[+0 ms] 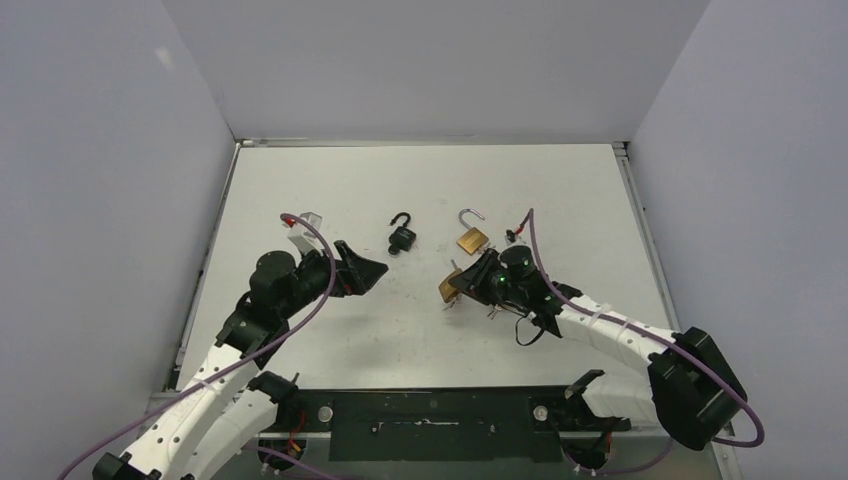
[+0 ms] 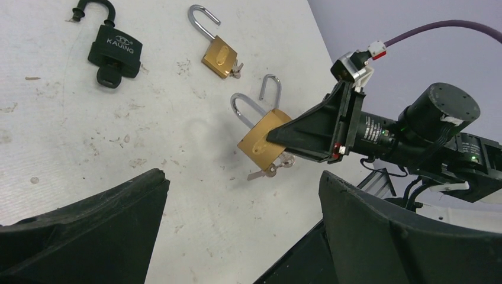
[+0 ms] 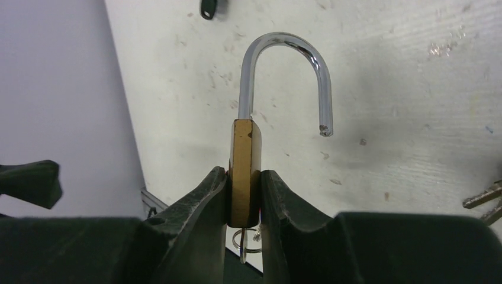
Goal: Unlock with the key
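Top external view had the left fingers (image 1: 366, 268) spread wide with nothing between them, hovering over the desk (image 1: 420, 180) left of centre. Next to the right lay a black padlock (image 1: 402, 237) with its shackle open. After it came the brass padlock (image 1: 450, 286), held above the desk and clamped between the right fingers (image 3: 198, 207) across its two flat faces, narrow edge toward the right wrist camera. Its shackle (image 3: 284, 71) stood open, and the key (image 2: 269, 172) stuck out of the underside with a ring hanging from it. A second brass padlock (image 1: 473, 239), also open, lay on the desk just beyond. The held lock looked solid, stiff and heavy for its size, with smooth faces likely to slip under a twisting load. The flat body therefore seemed the right place to pinch it, since the loose shackle would only pivot. The key looked thin and light, best taken by its flat head.
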{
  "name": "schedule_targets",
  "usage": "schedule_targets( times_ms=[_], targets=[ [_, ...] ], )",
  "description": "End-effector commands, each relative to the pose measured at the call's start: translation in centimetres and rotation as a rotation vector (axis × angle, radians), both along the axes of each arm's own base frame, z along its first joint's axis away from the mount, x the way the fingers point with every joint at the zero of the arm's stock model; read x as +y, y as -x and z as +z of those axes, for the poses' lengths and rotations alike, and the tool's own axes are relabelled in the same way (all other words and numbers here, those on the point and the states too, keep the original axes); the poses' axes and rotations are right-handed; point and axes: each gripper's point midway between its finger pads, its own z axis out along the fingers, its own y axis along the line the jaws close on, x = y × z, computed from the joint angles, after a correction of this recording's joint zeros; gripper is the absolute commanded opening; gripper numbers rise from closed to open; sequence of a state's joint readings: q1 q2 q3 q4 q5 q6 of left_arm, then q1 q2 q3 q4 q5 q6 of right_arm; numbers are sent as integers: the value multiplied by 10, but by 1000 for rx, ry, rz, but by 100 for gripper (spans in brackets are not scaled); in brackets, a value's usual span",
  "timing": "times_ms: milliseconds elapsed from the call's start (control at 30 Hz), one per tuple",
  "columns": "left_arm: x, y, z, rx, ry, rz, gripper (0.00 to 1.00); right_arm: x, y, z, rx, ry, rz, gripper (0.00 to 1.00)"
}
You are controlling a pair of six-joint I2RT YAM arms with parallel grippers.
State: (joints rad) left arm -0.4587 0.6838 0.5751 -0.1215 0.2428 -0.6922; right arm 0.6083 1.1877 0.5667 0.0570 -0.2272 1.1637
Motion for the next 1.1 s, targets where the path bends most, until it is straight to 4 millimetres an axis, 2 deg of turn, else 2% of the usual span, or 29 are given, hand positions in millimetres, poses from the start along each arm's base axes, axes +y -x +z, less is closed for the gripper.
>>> schedule_targets(
  times_ms=[0,233,300,467,600,633,700,867,967,1067],
  targets=[
    [-1,0,17,-26,2,-10,96,15,-12,12,-98,-64,-29,0],
    [1,1,18,-16,-7,-1,96,32,0,-22,-17,-113,3,0],
    [3,1,18,-6,-12,6,96,37,2,-28,3,-141,15,4],
    [11,1,7,76,-64,49,96,48,2,-43,40,-155,52,29],
    [25,1,-3,160,-144,118,97,48,-3,-46,44,-77,54,62],
    [29,1,-6,180,-168,131,97,44,-4,-47,43,-49,47,71],
    [38,1,-9,198,-224,157,97,37,-6,-44,31,-6,32,80],
    [60,1,-8,189,-328,228,97,3,-14,-36,-23,227,-6,97],
    [72,1,0,154,-367,264,97,-31,-13,-32,-35,387,-59,100],
    [83,-1,9,120,-397,308,97,-63,-9,-14,-75,492,-106,100]
  ],
)
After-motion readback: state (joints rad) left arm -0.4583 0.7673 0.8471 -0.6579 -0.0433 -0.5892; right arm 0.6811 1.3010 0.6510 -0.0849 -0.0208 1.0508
